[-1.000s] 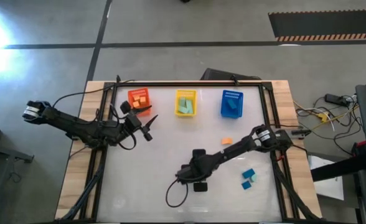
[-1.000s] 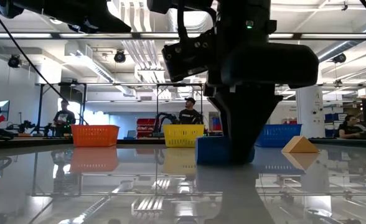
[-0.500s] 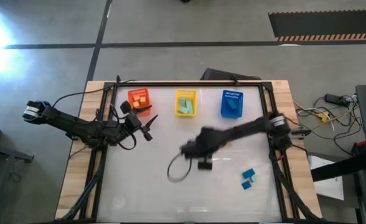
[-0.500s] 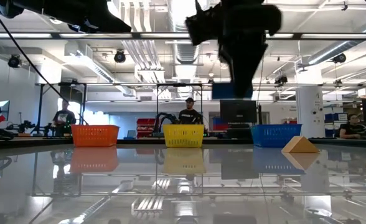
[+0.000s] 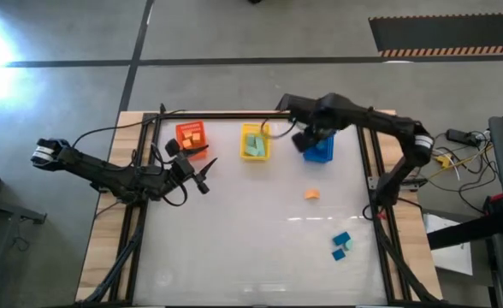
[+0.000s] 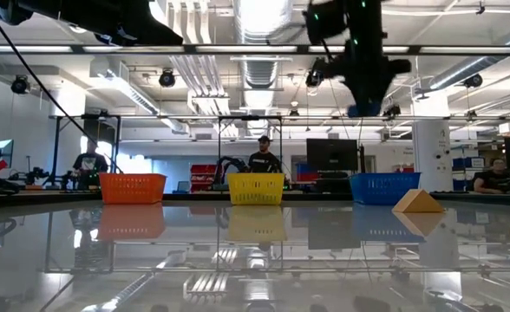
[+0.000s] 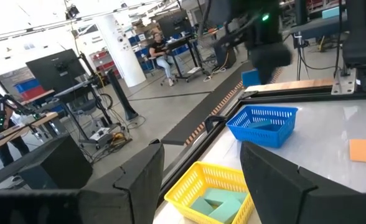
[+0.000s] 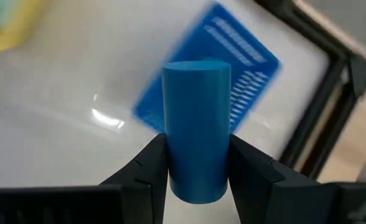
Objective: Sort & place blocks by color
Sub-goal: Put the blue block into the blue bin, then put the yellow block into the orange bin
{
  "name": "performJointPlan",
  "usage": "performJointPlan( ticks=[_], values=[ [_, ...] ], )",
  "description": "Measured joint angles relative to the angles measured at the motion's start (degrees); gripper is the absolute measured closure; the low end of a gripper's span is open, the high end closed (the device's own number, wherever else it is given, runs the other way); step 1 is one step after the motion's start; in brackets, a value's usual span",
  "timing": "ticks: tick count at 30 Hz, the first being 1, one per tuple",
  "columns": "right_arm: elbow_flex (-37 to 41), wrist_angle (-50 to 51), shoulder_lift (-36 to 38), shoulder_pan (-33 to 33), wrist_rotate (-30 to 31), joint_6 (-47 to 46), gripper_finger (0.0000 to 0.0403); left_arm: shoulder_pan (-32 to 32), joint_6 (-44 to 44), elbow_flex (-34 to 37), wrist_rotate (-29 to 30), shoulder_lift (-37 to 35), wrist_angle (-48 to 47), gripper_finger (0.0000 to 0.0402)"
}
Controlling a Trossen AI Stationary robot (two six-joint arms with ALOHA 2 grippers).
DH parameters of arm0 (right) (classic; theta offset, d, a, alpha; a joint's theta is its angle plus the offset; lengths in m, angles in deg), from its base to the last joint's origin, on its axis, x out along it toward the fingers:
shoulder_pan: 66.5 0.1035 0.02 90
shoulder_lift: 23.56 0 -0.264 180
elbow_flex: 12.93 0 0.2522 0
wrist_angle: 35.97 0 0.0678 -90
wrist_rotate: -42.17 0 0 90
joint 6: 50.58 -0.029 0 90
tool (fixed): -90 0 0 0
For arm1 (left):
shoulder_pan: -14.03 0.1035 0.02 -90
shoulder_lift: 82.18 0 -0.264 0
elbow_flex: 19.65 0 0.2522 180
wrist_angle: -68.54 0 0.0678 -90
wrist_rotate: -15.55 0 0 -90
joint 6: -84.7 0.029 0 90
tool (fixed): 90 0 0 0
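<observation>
A blue block (image 8: 197, 130) is pinched between the fingers of the right gripper (image 8: 195, 163), held above the blue bin (image 5: 318, 144) at the far side. The left gripper (image 7: 201, 174) is spread, parked near the orange bin (image 5: 191, 137).

Robotics lab/workshop: people (image 6: 264, 154) working at benches w/ monitors (image 7: 57, 67), exposed ducts (image 6: 253, 52) running overhead, concrete floor (image 5: 234, 34).

Right arm's stretched way out toward the far side of the worktop, its end effector (image 8: 195, 168) up in the air with both fingers clamped tight. Left end effector (image 5: 202, 174) just sits parked high, fingers spread apart.
</observation>
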Motion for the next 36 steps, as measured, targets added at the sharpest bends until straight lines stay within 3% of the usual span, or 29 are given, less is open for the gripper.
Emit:
performJointPlan(
  ticks=[5,13,21,27,36],
  values=[
    [7.0,-5.4,0.7,-7.9,-2.1,-1.6,0.0285,0.0,0.0,0.0,0.0,0.0,0.0,0.0206],
    [15.2,-20.1,-1.3,-13.7,-10.3,-1.4,0.0278,0.0,0.0,0.1,0.0,0.0,0.0,0.0206],
    [15.9,-21.4,-2.2,-14.4,-9.1,-1.6,0.0273,0.0,0.0,0.2,0.0,0.0,0.0,0.0206],
    [15.9,-21.5,-2.3,-14.7,-6.8,-1.6,0.0242,0.0,0.0,0.2,0.0,0.0,0.0,0.0206],
    [15.9,-21.7,-1.7,-14.7,-8.0,-0.7,0.0215,0.0,0.0,0.2,0.0,0.0,0.0,0.0206]
  ],
)
